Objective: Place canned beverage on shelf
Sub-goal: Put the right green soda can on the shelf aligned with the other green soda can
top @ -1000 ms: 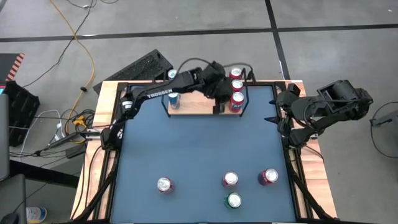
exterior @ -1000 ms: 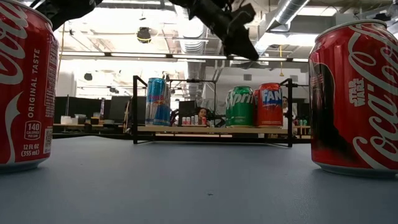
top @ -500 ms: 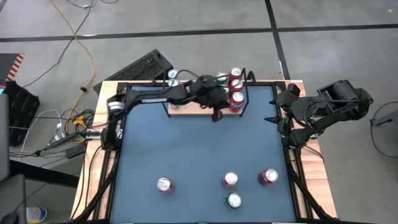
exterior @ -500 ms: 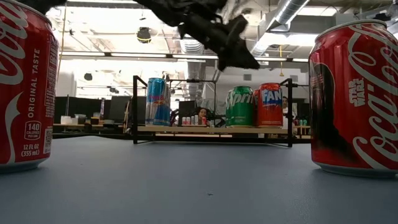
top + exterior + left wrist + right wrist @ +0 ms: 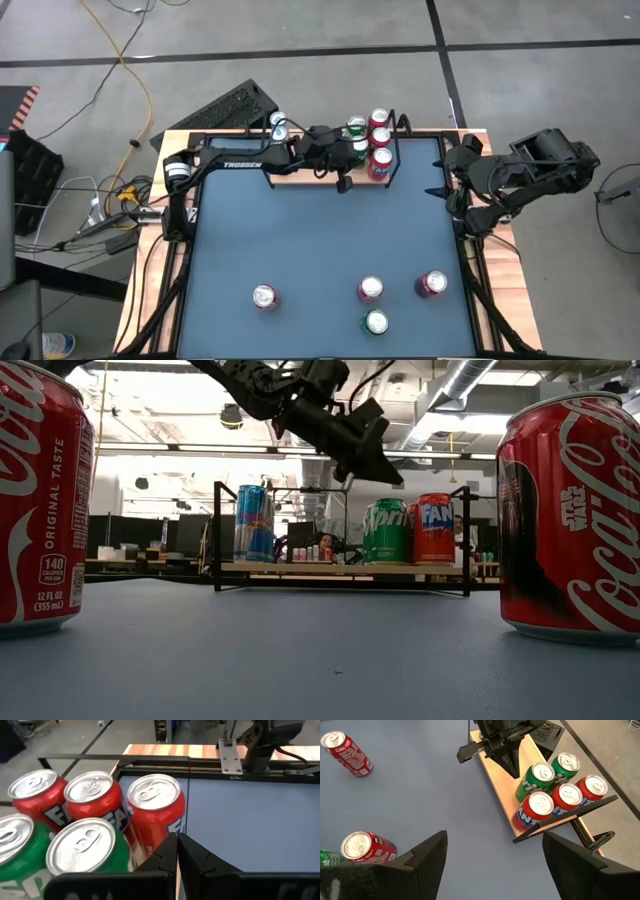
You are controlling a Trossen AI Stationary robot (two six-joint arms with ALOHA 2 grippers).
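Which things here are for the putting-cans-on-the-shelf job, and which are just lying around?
For the job:
shelf
cans already on the shelf
cans waiting on the table
left gripper, fingers shut, empty
right gripper, waiting at the table's edge

Just lying about:
black box
yellow cable

The shelf [image 5: 310, 170] stands at the far edge of the table [image 5: 320, 240], in the middle. At its right end five cans [image 5: 368, 142] stand packed together; at its left end three cans [image 5: 279, 127] stand. Four more cans [image 5: 372, 289] stand near the front of the table, one to the left and three grouped to the right.
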